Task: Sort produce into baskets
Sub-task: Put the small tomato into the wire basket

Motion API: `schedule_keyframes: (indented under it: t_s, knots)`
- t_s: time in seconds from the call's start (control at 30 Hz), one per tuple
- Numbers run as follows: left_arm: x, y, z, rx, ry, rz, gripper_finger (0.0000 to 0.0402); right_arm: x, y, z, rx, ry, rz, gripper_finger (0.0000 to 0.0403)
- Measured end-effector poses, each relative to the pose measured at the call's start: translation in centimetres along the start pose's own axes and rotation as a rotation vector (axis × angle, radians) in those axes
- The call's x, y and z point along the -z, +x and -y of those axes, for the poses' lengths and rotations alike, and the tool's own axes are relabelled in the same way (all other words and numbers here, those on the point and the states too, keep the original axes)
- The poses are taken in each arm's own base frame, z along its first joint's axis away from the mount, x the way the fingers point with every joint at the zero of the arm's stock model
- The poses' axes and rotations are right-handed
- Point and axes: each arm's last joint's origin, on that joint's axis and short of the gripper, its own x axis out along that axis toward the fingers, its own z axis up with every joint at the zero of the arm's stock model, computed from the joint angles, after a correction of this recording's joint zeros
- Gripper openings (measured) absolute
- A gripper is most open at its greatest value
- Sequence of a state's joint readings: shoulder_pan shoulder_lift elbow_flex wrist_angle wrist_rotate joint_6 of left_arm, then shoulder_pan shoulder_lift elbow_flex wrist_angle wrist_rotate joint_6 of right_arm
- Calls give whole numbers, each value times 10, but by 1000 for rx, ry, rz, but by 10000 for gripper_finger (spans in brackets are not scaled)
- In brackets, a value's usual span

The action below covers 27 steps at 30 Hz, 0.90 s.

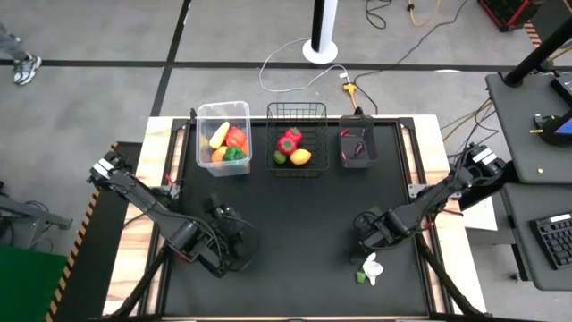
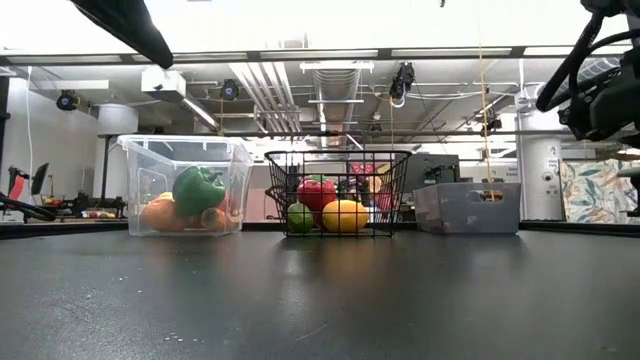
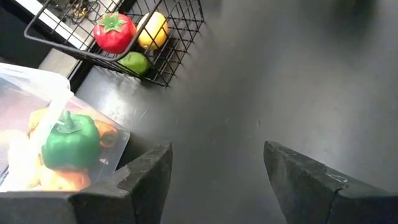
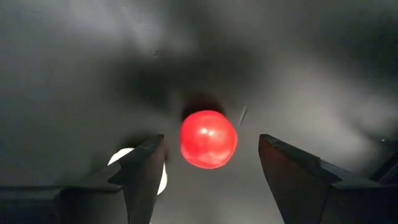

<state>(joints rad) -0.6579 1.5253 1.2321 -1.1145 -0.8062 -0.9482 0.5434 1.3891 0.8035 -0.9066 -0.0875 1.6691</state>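
Clear tub [image 1: 223, 136]: green pepper [image 2: 198, 190]; wire basket [image 1: 297, 137]: lemon [image 2: 345, 215].

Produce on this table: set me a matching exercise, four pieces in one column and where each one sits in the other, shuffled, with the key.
Things:
1. green pepper
2. yellow lemon
3. red round fruit
4. white vegetable

Places:
A. in the black wire-mesh basket
B. on the table, between the open fingers of the right end effector, untouched
C. in the clear plastic tub
D. loose on the table beside the right arm, outside every basket

Pairs: 1-C, 2-A, 3-B, 4-D
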Motion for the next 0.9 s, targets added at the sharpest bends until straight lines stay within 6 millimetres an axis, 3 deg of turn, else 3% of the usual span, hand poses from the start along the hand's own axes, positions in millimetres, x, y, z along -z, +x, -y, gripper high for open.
schedule_keyframes:
  t_s: [0.9]
  knots:
    - [-2, 0, 0, -21, -15, 46, 236, 0, 11, 2, -34, 20, 31, 219]
